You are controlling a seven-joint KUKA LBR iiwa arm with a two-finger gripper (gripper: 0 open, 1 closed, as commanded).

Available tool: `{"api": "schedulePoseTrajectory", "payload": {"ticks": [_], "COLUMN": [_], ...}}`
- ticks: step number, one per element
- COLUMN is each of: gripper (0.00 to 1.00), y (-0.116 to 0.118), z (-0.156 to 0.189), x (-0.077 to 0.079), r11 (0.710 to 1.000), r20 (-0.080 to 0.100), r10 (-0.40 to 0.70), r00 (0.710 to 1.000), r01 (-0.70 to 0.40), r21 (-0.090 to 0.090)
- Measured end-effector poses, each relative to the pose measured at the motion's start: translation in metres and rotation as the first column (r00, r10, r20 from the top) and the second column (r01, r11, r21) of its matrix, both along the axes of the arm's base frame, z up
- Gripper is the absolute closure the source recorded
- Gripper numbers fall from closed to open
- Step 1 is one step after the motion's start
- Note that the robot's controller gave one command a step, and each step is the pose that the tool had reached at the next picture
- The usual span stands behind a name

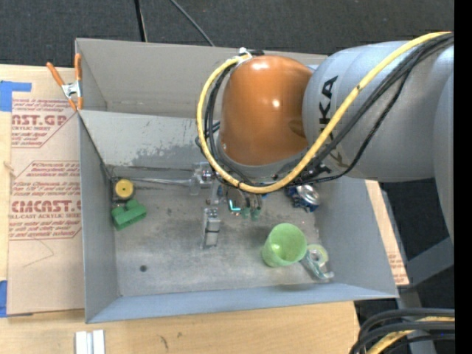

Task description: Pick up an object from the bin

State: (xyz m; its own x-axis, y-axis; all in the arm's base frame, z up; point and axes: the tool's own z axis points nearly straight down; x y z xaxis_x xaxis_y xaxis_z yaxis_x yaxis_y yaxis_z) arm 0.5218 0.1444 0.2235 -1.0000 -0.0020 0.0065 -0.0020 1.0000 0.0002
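Fingers [212, 233]: slender, grey, under the orange wrist cover [264, 113]. Hang low over a bare patch of floor at the middle of the grey metal bin [158, 275]. Spread or pressed together: cannot tell.

Nearest thing: green cup [285, 245]. Lies on its side, right of the fingers and slightly nearer, apart from them, mouth turned up and to the right.

Just right of the cup, touching or almost touching it: clear plastic piece [318, 262] with a ring-shaped end, in the near right corner.

Farther and to the right: blue-and-silver thing [304, 195], partly hidden under the arm [383, 116]; kind not to be told.

Left of the fingers, along the foot of the far wall: thin grey rod [158, 181], running left to right, its right end close to the fingers' upper part.

Left side of the bin, well apart from the fingers: yellow disc [123, 189] lying flat at the rod's left end; just near of it, green block [127, 214], tilted, close beside the disc.

Near left floor: small dark speck [142, 268], alone.
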Motion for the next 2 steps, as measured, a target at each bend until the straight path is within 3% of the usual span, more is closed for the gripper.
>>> {"api": "schedulePoseTrajectory", "payload": {"ticks": [1,2], "gripper": [0.00,0.00], "y": [0.053,0.105], "z": [-0.159,-0.123], "x": [0.059,0.042], "r11": [0.992,0.842], "r20": [0.004,0.012], "r10": [0.129,0.539], "r00": [0.992,0.842], "r01": [-0.129,-0.539], "r21": [0.000,0.001]}}
